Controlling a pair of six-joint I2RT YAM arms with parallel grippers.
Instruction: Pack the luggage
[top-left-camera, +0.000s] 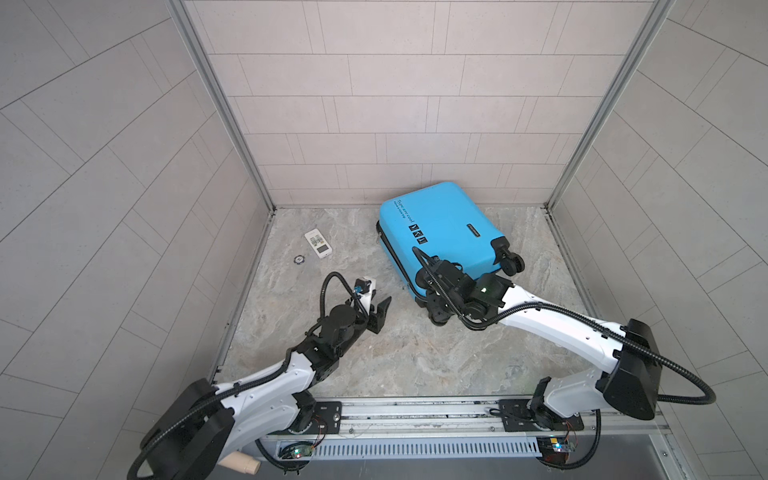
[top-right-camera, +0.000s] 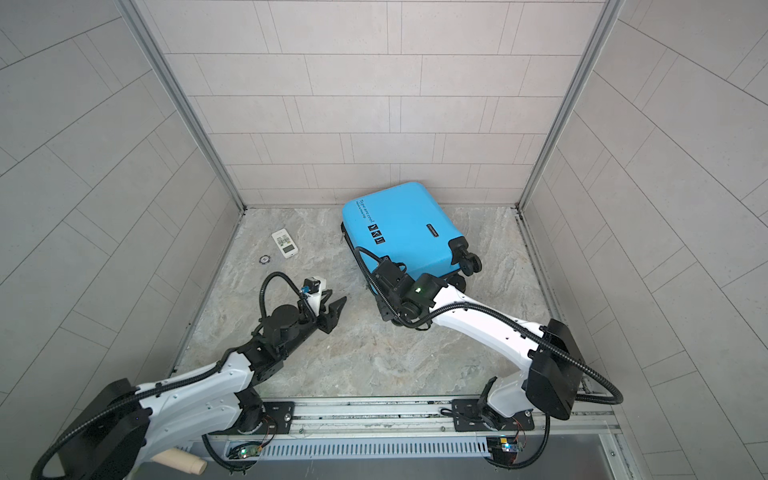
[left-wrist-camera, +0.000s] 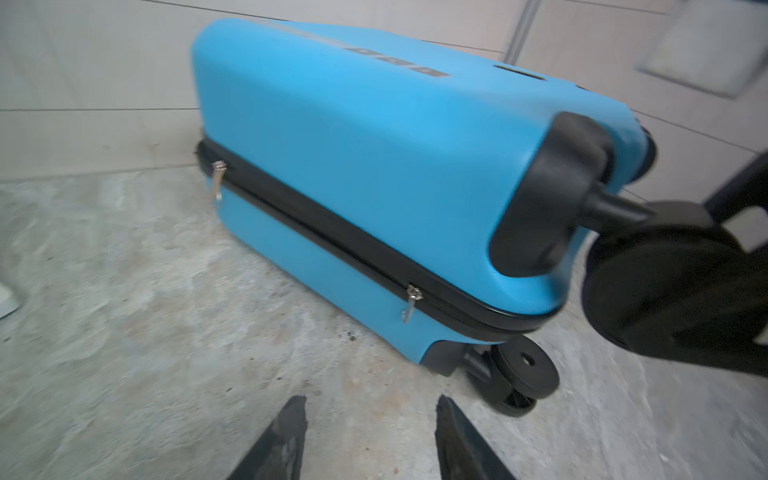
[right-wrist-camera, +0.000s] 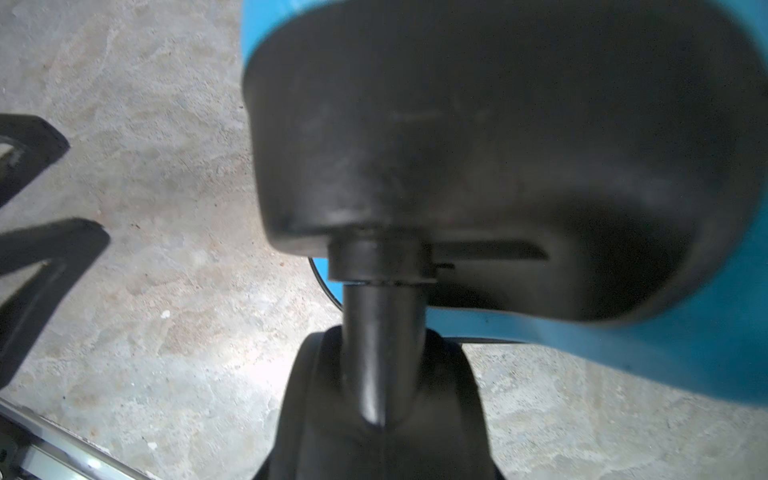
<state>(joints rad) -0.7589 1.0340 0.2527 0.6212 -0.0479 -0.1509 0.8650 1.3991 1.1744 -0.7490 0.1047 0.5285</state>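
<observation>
Blue suitcase (top-left-camera: 440, 228) is lying flat with its halves together on the stone-look floor (top-left-camera: 395, 357), up by the back wall and a bit right of middle in both top views. Left claw (left-wrist-camera: 370, 405) hangs open and empty, near the zipper side. Right claw (top-left-camera: 433, 306) is right up against a near corner wheel (right-wrist-camera: 382, 395), but honestly I can't tell if it's clamped.
</observation>
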